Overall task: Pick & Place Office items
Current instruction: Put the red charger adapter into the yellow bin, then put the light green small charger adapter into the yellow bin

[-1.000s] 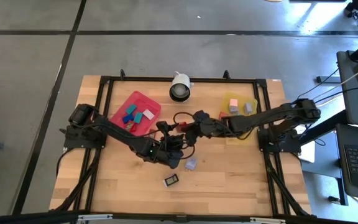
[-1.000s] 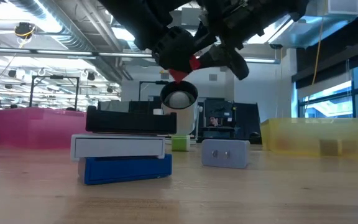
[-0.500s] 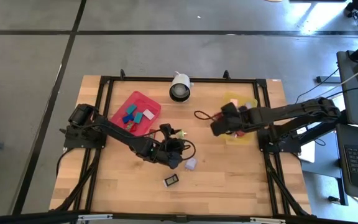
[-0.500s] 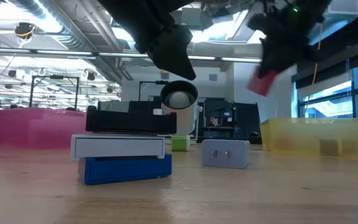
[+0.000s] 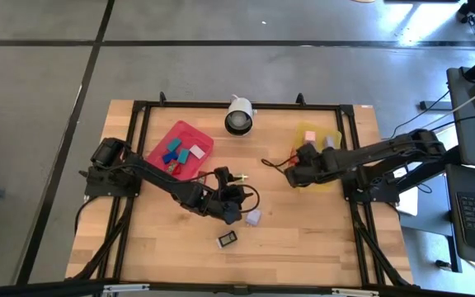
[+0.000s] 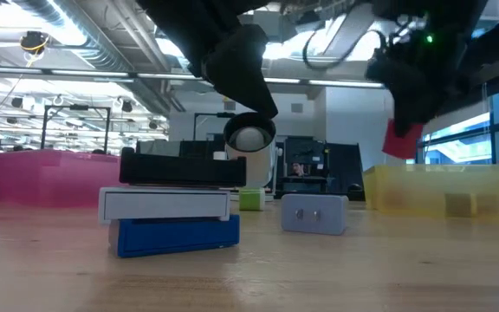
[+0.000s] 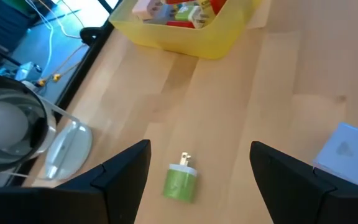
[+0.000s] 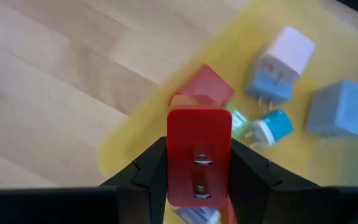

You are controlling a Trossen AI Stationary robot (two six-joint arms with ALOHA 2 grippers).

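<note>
My right gripper (image 5: 297, 175) is shut on a red blocky office item (image 8: 199, 149), which hangs over the near left edge of the yellow tray (image 5: 334, 177); the low view shows it as the red item (image 6: 401, 139). My left gripper (image 5: 236, 202) hovers open above mid-table. Beyond its fingers, a green plug (image 7: 180, 182) and a lilac block (image 7: 347, 149) lie flat on the wood. A black, white-labelled item (image 5: 228, 239) lies nearer the front edge. Several pieces sit in the yellow tray. My right gripper pinches the red item by its two opposite long sides (image 8: 174, 163) between its two fingers. The fingers slant steeply down from the table's right. The end with two metal prongs (image 8: 197, 174) faces the wrist. The item is lifted clear above the tray's edge.
The red tray (image 5: 195, 132) with several coloured pieces stands at the far left. A white round camera (image 5: 239, 115) sits at the far middle edge. Black frame rails run along the table's sides. Bare wood lies between the two trays and along the front.
My right gripper, still shut on the red item, has carried it from mid-table beside my left gripper toward the table's right edge, reaching the yellow tray. It has also tipped steeply downward. My left gripper has turned in place.
</note>
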